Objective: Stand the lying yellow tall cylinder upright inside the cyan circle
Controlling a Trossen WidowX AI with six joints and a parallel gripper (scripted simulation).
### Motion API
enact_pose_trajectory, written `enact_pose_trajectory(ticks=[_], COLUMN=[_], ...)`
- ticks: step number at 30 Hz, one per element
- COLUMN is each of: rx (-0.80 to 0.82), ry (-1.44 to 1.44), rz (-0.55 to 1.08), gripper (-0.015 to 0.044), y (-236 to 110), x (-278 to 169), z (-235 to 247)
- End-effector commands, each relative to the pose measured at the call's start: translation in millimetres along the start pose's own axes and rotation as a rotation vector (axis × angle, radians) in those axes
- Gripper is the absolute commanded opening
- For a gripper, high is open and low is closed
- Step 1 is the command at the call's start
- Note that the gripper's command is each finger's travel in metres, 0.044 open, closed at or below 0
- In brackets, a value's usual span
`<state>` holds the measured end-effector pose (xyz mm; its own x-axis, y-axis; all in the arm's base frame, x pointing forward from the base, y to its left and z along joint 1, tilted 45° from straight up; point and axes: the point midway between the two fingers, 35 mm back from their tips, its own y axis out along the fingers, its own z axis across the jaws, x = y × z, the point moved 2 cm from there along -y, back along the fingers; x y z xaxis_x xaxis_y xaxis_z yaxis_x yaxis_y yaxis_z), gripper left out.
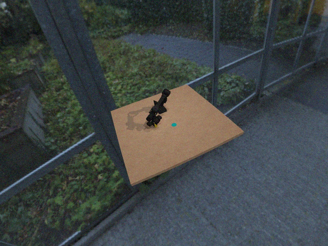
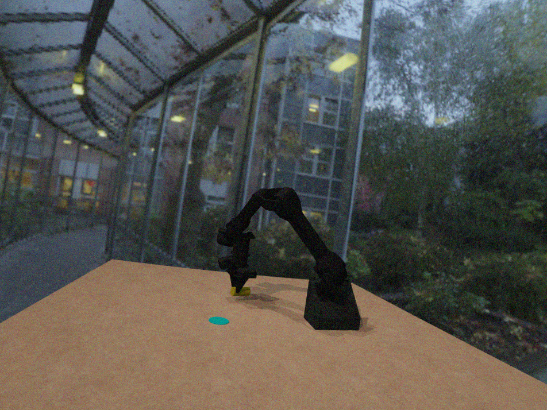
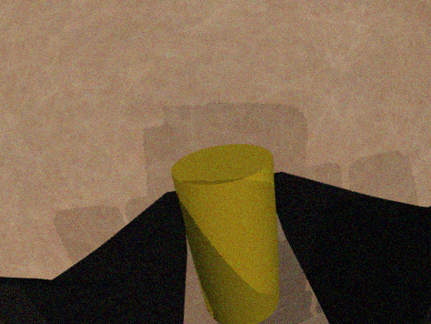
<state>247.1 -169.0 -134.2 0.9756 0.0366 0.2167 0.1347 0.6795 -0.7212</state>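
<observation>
The yellow tall cylinder lies on its side on the brown table. My gripper points straight down over it and is shut on it, one black finger on each long side. In the wrist view the cylinder fills the gap between the fingers, its round end in view. The cyan circle is flat on the table a short way from the cylinder. It does not show in the wrist view.
The arm's black base stands on the table behind the cylinder. The table top ends in open edges on all sides, with glass walls and grey frames beyond.
</observation>
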Motion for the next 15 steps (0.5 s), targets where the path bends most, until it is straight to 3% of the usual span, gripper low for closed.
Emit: enact_pose_trajectory(ticks=[1, 15], rx=[-0.007, -0.009], ry=[-0.008, -0.007], rz=[0.001, 0.003], gripper=[0.0105, 0.0105], y=[-12, -57], x=[1, 1], z=[-2, -2])
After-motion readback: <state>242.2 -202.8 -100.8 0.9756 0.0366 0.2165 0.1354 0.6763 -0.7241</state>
